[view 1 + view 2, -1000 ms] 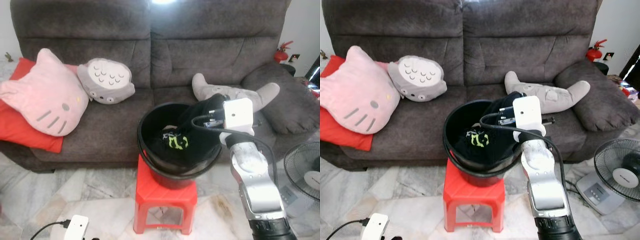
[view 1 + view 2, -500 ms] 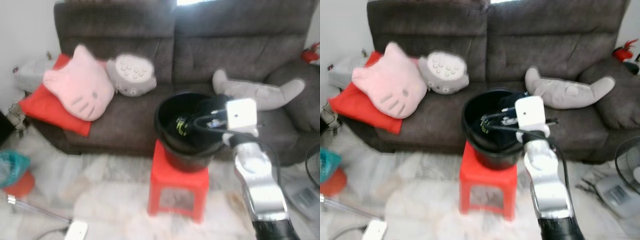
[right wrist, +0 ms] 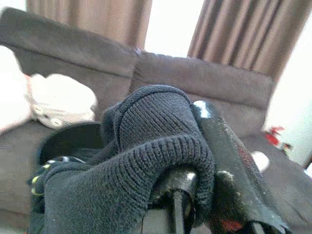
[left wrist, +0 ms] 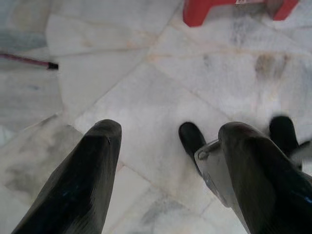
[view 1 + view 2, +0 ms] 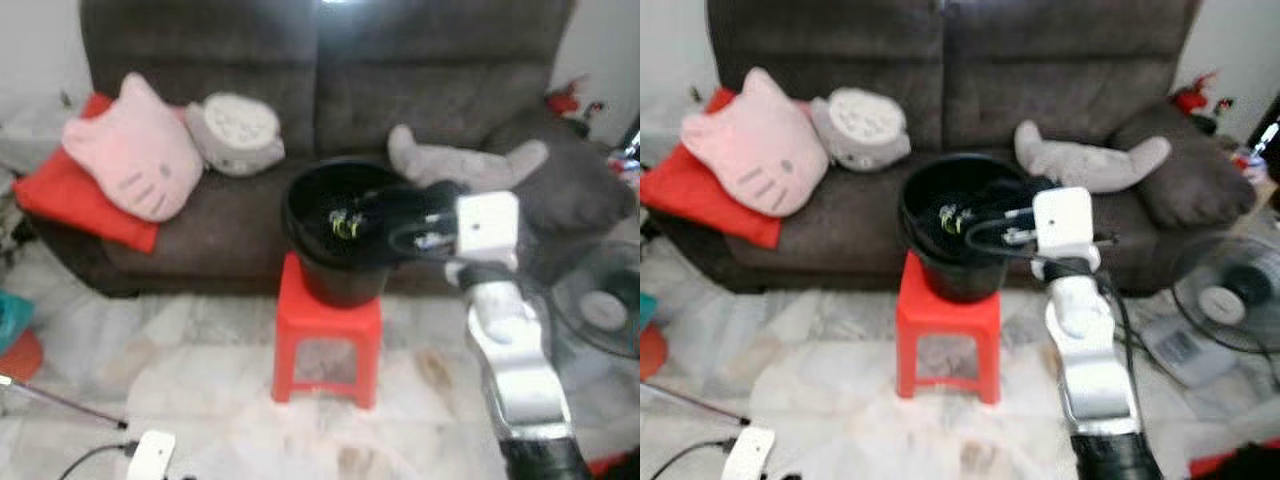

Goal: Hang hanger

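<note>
My right gripper is raised just right of a black basin that stands on a red stool. It is shut on a dark knitted garment, which stretches from inside the basin over its rim. In the right wrist view the knit garment drapes over the fingers, and one finger is hidden under it. A yellow-green print shows inside the basin. No hanger can be made out. My left gripper hangs open over the marble floor.
A dark grey sofa stands behind the stool with a pink cat cushion, a red cushion, a round grey plush and a long grey plush. A fan stands at the right. A thin pole lies on the floor at the left.
The whole view has shifted and blurred, and the sofa looks farther off, so the camera has moved. My right gripper has drawn the garment a little further out over the basin's rim.
</note>
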Robot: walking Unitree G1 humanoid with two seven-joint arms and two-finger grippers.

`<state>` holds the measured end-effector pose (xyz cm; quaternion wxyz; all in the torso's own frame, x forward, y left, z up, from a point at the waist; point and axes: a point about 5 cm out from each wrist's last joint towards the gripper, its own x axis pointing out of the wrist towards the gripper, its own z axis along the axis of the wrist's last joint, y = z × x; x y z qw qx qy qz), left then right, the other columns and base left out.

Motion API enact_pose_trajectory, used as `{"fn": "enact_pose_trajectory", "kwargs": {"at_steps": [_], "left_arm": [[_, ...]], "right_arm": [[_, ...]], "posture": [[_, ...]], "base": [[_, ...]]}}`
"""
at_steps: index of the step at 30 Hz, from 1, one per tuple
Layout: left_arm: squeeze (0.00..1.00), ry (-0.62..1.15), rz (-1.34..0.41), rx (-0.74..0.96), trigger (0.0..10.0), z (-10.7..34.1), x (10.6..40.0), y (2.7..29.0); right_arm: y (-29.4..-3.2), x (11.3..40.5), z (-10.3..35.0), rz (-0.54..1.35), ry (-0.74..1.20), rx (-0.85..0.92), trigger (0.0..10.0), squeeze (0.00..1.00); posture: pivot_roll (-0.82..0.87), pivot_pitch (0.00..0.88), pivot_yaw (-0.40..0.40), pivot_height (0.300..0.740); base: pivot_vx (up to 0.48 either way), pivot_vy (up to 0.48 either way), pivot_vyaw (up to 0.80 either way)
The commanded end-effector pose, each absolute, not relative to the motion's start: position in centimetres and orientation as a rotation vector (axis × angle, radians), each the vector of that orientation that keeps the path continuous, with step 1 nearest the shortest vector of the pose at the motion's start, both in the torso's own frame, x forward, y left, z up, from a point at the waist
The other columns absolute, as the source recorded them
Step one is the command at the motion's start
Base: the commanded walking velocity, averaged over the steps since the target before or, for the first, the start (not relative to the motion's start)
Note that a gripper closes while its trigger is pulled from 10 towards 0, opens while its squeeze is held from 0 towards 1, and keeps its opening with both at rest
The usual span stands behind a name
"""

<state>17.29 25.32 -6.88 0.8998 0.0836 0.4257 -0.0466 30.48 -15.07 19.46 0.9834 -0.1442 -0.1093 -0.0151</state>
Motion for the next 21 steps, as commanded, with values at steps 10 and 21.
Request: {"fn": "enact_pose_trajectory", "kwargs": {"at_steps": [10,21], "left_arm": [[0.0,0.914,-0.091,0.169,10.0,-7.3,16.4,25.3],[0.0,0.912,-0.091,0.166,10.0,-7.3,16.4,25.3]], "right_arm": [[-15.3,30.3,21.1,-0.05,-0.308,-0.286,10.0,0.0],[-15.5,30.3,21.5,-0.071,-0.338,-0.279,10.0,0.0]], "posture": [[-0.25,0.0,0.017,0.74],[-0.25,0.0,0.015,0.74]], "base": [[-0.256,0.0,0.0],[-0.258,0.0,0.0]]}}
